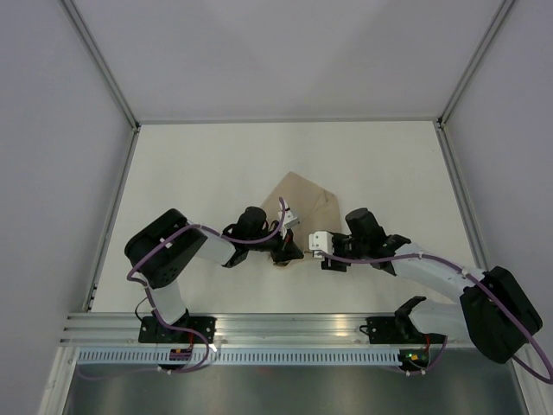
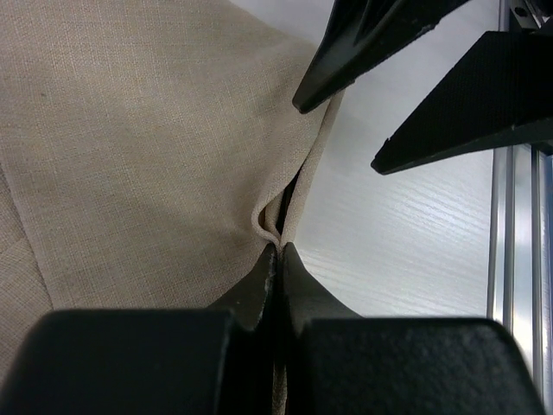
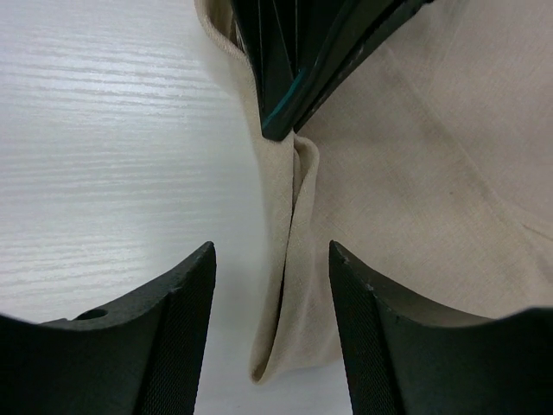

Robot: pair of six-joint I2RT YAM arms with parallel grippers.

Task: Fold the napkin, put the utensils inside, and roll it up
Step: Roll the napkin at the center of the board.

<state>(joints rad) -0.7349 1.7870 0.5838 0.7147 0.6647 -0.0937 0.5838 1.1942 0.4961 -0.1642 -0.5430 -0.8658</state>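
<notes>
1. Left claw [image 2: 278,249] pinches shut on the napkin [image 2: 130,156]'s folded edge.
2. Right claw [image 3: 270,255] — wide, empty — straddles that edge, facing the left.
3. Edge runs lengthwise between its fingers [image 3: 173,346] — napkin lying on the desk [image 3: 104,130].

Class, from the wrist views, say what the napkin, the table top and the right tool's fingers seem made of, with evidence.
Napkin: woven cloth, matte beige; fine weave and soft creases show. Table top: white, slightly glossy, faint grain lines, perhaps laminate. Right tool fingers: dark matte plastic or rubber, finely textured pads.
</notes>
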